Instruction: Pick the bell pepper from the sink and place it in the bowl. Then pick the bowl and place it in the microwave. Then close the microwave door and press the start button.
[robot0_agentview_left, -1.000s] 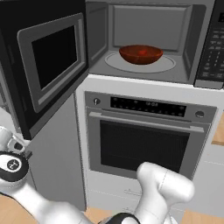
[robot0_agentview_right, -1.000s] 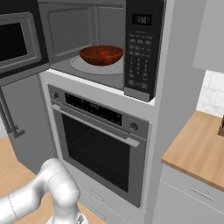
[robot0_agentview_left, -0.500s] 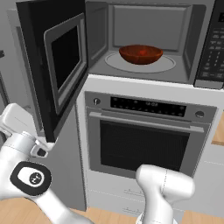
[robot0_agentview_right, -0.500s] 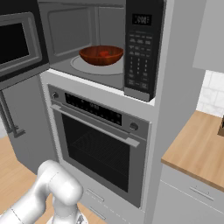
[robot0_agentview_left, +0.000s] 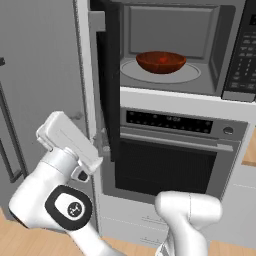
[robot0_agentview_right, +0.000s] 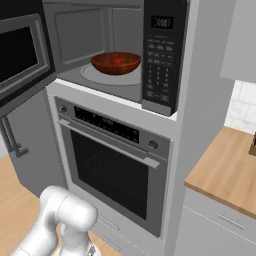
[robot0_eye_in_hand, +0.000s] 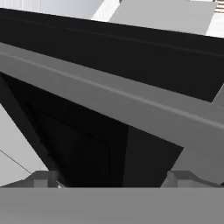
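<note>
The reddish-brown bowl (robot0_agentview_left: 161, 62) (robot0_agentview_right: 116, 63) sits on the turntable inside the open microwave (robot0_agentview_left: 215, 75) (robot0_agentview_right: 70, 30), with the red bell pepper (robot0_agentview_left: 163, 59) (robot0_agentview_right: 119, 61) in it. The microwave door (robot0_agentview_left: 108, 80) (robot0_agentview_right: 20, 55) stands partly swung in, edge-on in the left base view. My gripper (robot0_agentview_left: 101, 146) (robot0_eye_in_hand: 113, 179) is open, low at the door's outer face near its bottom edge. In the hand view the door (robot0_eye_in_hand: 109, 57) is very close, black panel and grey frame. The keypad strip (robot0_agentview_left: 243, 55) (robot0_agentview_right: 159, 65) is on the microwave's right. The sink is out of view.
An oven (robot0_agentview_left: 175, 160) (robot0_agentview_right: 112, 165) with a long bar handle sits directly below the microwave. A grey tall cabinet or fridge (robot0_agentview_left: 35, 75) stands to the left. A wooden counter (robot0_agentview_right: 225, 170) lies to the right.
The microwave door has swung from wide open toward the cavity. My hand has risen and moved right, up against the door's outer side. The bowl has stayed put.
</note>
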